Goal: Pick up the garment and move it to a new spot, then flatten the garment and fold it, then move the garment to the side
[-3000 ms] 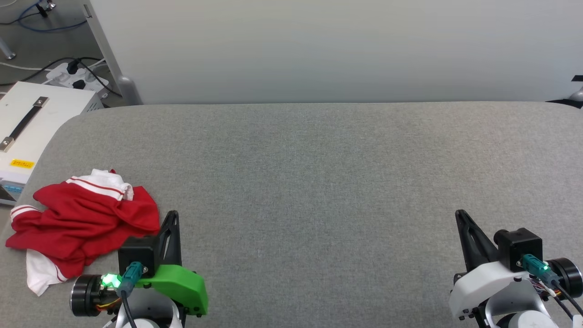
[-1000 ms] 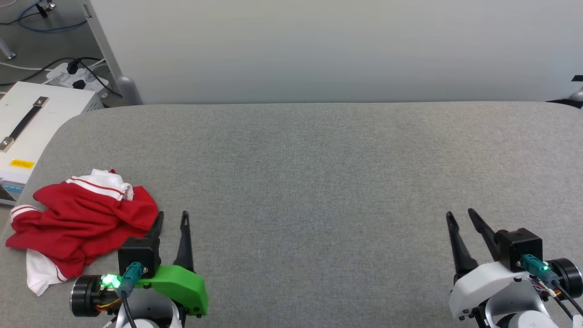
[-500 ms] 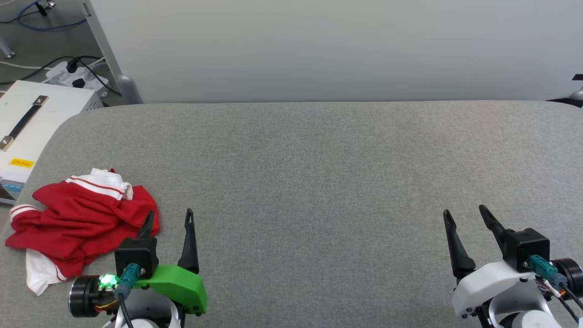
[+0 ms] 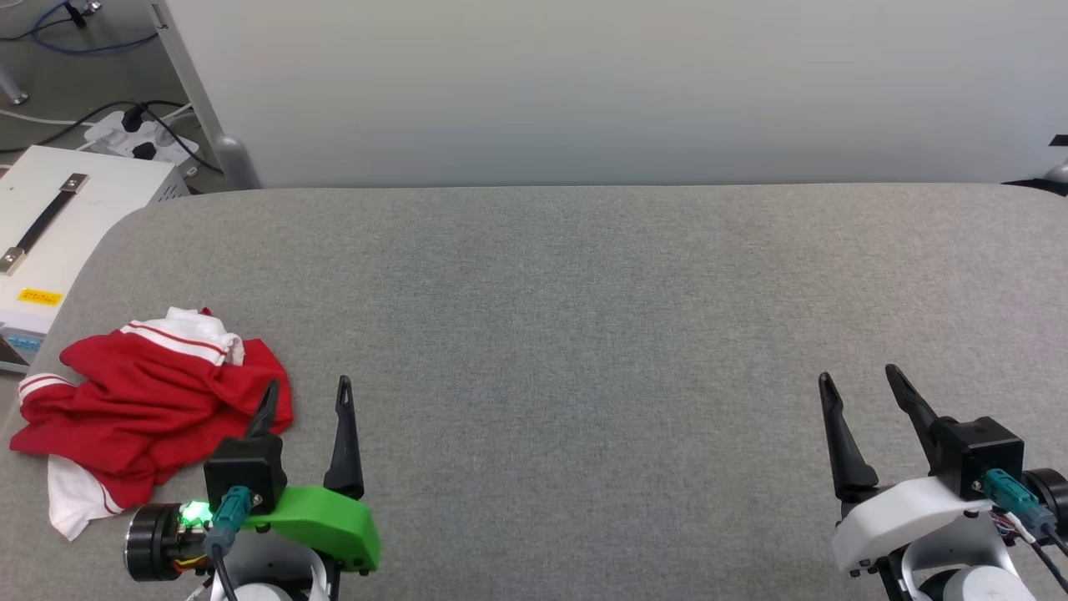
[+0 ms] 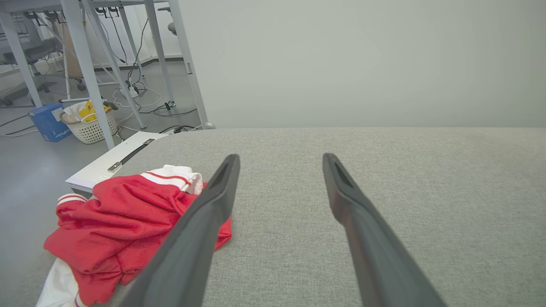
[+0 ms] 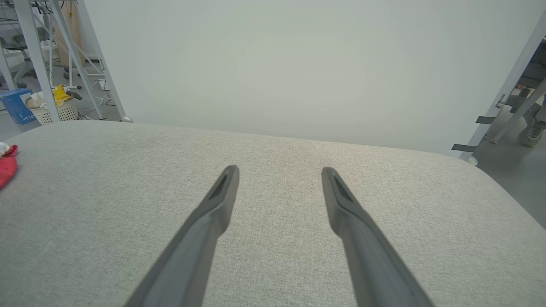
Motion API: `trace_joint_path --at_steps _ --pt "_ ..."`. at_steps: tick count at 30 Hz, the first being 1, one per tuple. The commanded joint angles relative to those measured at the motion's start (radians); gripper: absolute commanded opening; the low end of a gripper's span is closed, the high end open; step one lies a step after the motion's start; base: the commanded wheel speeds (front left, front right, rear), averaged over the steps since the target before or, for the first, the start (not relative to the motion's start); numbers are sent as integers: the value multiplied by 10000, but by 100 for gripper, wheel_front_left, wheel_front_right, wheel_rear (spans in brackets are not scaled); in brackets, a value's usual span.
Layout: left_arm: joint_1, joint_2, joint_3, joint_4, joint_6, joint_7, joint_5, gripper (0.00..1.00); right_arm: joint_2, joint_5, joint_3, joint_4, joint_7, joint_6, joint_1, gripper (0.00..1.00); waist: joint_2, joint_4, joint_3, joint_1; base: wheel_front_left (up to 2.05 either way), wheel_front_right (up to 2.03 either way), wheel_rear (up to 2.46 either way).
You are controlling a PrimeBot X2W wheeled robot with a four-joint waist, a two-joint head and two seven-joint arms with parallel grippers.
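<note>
While the garment lay crumpled at the left edge of the table, the left gripper stood spread and empty beside it; the right gripper likewise, well apart. A sound pick would have pinched a raised fold.

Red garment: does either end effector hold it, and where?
Nothing held. Left end effector and right end effector stand open; the crumpled red-and-white garment lies free.

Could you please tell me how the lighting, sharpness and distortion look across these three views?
Head view: soft, even light, barely any shadow on the grey surface; the garment is sharp. Left wrist view: wide-angle lens tilts the metal legs; the left pincer looks soft near the lens. Right wrist view: even light, no glare on the wall.
</note>
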Motion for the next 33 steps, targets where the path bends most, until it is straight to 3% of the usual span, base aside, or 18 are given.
trace_joint_path --at_steps 1,33 --pt "-48 -15 -26 -26 77 -106 -63 100 -6 105 9 -114 -110 -2 17 100 0 5 -1 0 0 0 0" --pt "52 -29 -132 63 59 -771 -492 100 -8 419 36 -673 -767 -4 292 100 0 84 5 0 0 0 0"
